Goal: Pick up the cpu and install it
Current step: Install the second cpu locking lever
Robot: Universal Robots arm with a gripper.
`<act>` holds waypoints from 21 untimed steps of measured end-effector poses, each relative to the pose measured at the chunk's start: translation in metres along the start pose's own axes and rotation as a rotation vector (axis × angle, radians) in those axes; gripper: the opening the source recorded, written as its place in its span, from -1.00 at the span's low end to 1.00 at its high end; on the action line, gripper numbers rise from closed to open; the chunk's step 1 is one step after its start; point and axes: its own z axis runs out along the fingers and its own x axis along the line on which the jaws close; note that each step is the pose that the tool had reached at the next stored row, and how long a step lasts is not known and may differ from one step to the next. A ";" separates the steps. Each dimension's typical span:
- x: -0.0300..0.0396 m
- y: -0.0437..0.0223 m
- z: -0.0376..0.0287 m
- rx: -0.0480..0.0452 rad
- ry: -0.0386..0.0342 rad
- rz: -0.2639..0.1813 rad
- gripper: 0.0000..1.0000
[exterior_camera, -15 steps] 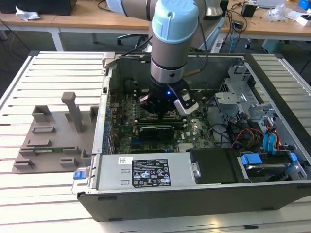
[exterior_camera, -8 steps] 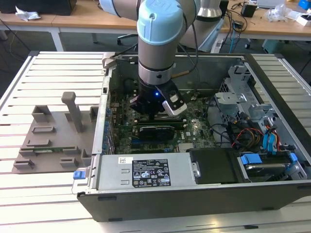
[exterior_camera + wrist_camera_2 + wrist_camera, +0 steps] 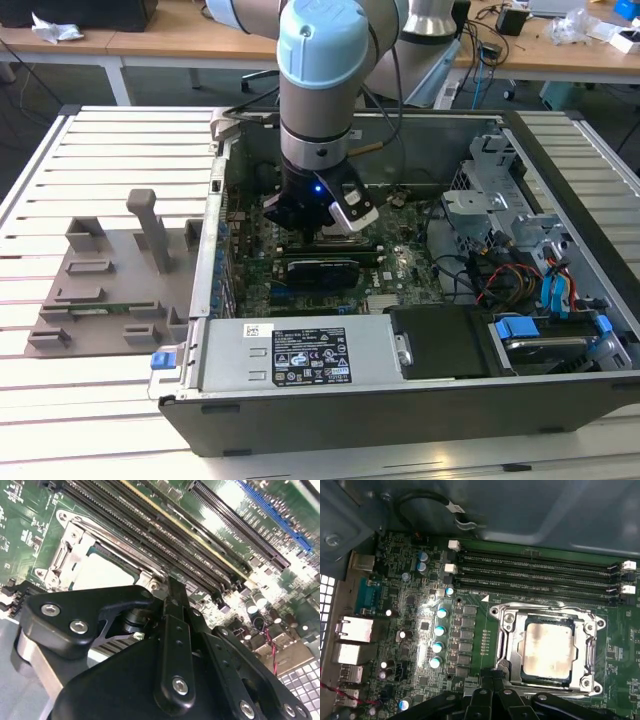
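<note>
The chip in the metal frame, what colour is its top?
Silvery; the chip shows best in the first wrist view.

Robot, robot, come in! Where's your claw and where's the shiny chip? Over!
Claw down inside computer case, over motherboard. Cpu sitting in socket frame, not held. Nothing on top of it. Over.
</note>
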 end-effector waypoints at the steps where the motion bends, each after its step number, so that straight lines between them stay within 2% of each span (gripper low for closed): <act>1: 0.0000 0.0000 0.0003 0.0001 0.0002 0.000 -0.79; 7: 0.0000 -0.0009 0.0051 -0.0041 -0.0008 0.000 -0.79; 10: 0.0001 -0.0010 0.0050 -0.0039 -0.0004 0.000 -0.79; 14: -0.0002 0.0006 -0.0084 0.0065 0.0001 0.000 -0.79; 15: -0.0007 0.0009 -0.0096 0.0095 0.0006 0.000 -0.79; 17: -0.0053 0.0022 -0.0097 0.0197 0.0064 0.000 -0.79; 19: -0.0151 0.0045 -0.0093 0.0296 0.0211 0.001 -0.79; 21: -0.0220 0.0051 -0.0090 0.0366 0.0316 0.003 -0.79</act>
